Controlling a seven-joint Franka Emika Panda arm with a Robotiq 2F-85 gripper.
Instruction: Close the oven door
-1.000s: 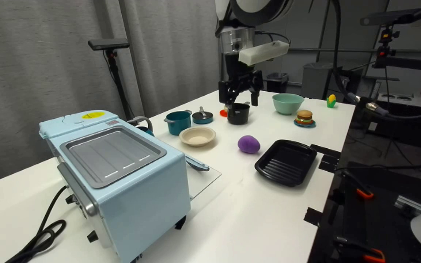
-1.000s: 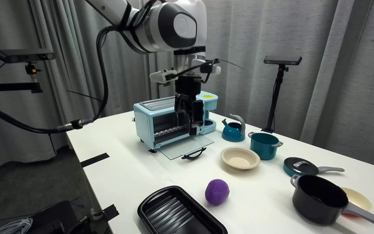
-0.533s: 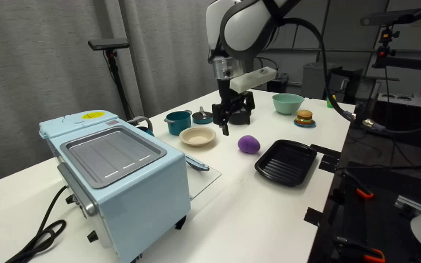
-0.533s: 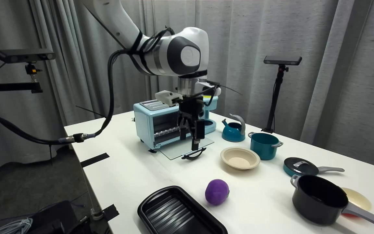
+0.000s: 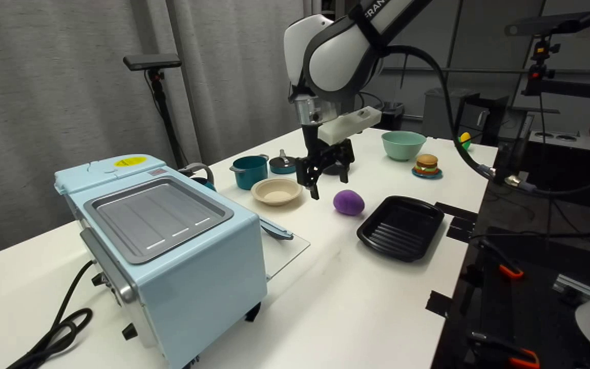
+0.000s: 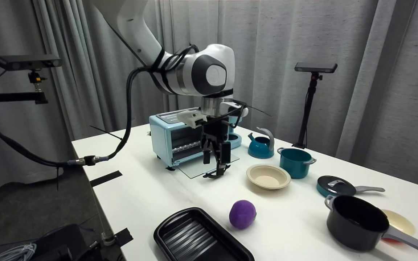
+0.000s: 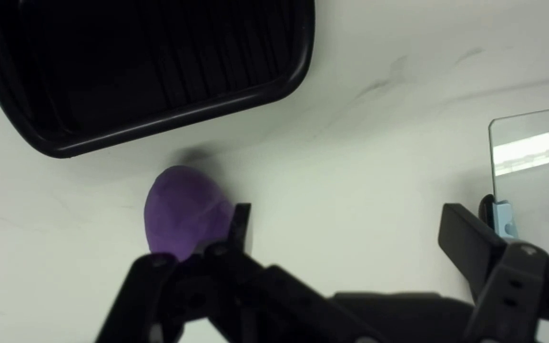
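In an exterior view, from the left, we see the light-blue oven (image 5: 200,266), then its glass door (image 5: 283,254) folded down and standing open, with the handle (image 5: 277,231) at its outer edge. Next we find a beige bowl (image 5: 277,196). Right of that hangs the gripper (image 5: 329,184), apart from the door, its fingers (image 7: 471,244) spread wide. Farther right, a purple egg-shaped thing (image 5: 349,202) and a black ribbed tray (image 5: 401,228) lie on the white table (image 5: 346,307).
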